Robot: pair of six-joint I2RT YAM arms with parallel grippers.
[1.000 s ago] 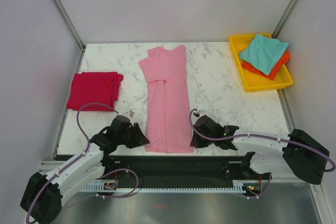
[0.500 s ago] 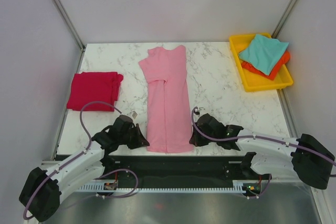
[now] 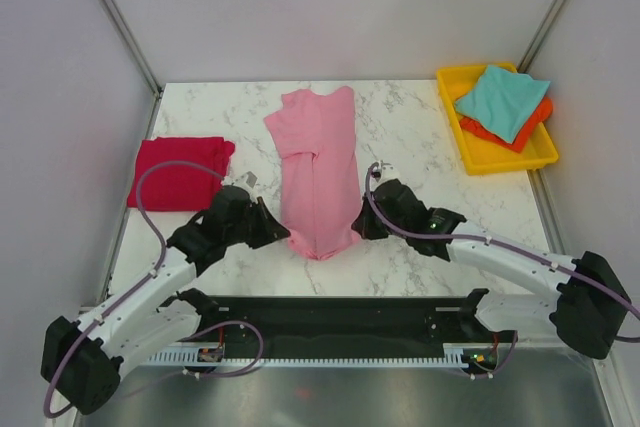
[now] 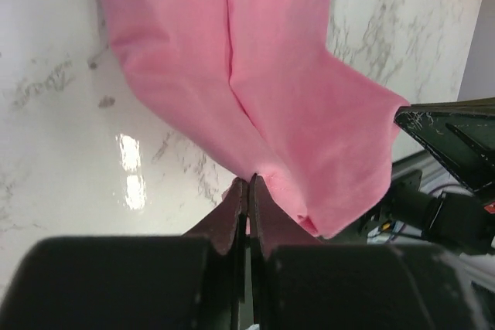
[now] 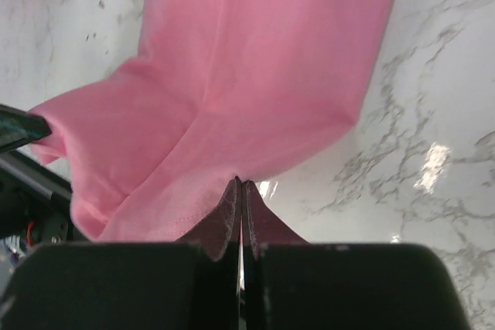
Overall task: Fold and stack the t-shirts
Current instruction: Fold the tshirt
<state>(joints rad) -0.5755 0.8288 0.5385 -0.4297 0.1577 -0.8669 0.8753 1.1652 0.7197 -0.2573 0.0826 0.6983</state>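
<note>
The light pink t-shirt [image 3: 318, 162] lies lengthwise in the middle of the table, sleeves folded in. My left gripper [image 3: 283, 235] is shut on its near left hem corner and my right gripper [image 3: 357, 228] is shut on its near right hem corner. Both hold the hem lifted, so the near end sags to a point between them. The left wrist view shows the pink cloth [image 4: 255, 90] pinched at my left gripper [image 4: 249, 180]. The right wrist view shows the same shirt [image 5: 247, 90] pinched at my right gripper [image 5: 240, 183]. A folded crimson t-shirt [image 3: 180, 173] lies at the left. The teal t-shirt [image 3: 500, 99] lies on the orange one [image 3: 520, 127].
A yellow tray [image 3: 490, 159] at the back right holds the teal and orange shirts. White walls with metal rails close in the table on the left, back and right. The black base rail runs along the near edge.
Both grippers have closed on the pink shirt's near hem, lifted it and carried it away from the near edge; the hem, flat before, now hangs bunched between them.
</note>
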